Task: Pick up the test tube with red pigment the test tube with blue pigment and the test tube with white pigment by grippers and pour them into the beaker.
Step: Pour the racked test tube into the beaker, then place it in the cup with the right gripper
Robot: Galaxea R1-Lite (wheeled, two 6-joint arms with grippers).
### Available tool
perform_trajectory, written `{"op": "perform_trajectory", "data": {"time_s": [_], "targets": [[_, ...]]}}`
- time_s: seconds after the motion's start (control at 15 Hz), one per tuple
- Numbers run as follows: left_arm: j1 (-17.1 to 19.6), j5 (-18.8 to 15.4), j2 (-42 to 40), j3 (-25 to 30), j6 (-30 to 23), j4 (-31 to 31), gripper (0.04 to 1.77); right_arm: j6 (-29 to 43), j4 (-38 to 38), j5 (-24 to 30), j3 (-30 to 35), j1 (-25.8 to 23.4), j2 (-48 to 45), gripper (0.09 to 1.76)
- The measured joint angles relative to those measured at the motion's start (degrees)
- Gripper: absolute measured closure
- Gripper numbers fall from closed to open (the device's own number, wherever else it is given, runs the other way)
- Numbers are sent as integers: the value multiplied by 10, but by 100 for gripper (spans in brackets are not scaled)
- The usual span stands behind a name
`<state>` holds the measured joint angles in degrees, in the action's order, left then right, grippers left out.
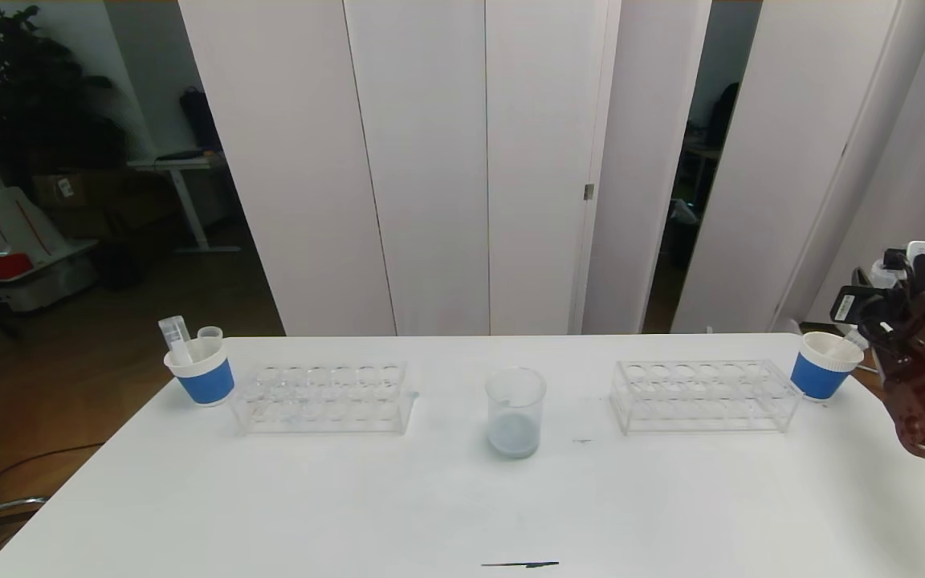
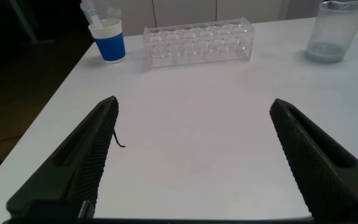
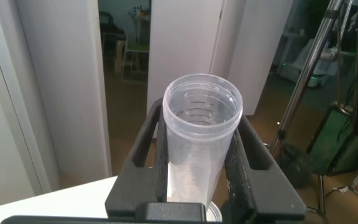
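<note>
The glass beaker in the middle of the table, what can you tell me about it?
The clear glass cylindrical beaker has a flared rim and is far wider than any tube. It stands upright on the white table, between two clear plastic tube racks, touching neither. A shallow layer of cloudy, pale bluish-white liquid sits at its bottom. Nothing touches it but the table.
</note>
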<state>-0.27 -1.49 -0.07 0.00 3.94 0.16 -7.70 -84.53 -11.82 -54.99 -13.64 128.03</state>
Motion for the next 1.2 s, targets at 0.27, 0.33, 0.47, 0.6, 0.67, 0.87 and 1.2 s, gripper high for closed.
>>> {"op": "perform_trajectory", "data": {"time_s": [0.27,0.33,0.47,0.6,0.67,0.87,1.2], "targets": [[0,0,0,0,0,0,7,-1,-4,-1,-5,5,51,126],[0,0,0,0,0,0,7,-1,-7,0,-6,7,61,126],[0,0,0,0,0,0,7,-1,-20,0,-6,9,77,126],[0,0,0,0,0,0,7,-1,-27,0,-4,9,89,126],[0,0,0,0,0,0,7,-1,-26,0,-4,9,94,126],[0,0,0,0,0,0,7,0,-25,9,-7,8,105,126],[0,0,0,0,0,0,7,0,-25,23,-8,1,114,126]]}}
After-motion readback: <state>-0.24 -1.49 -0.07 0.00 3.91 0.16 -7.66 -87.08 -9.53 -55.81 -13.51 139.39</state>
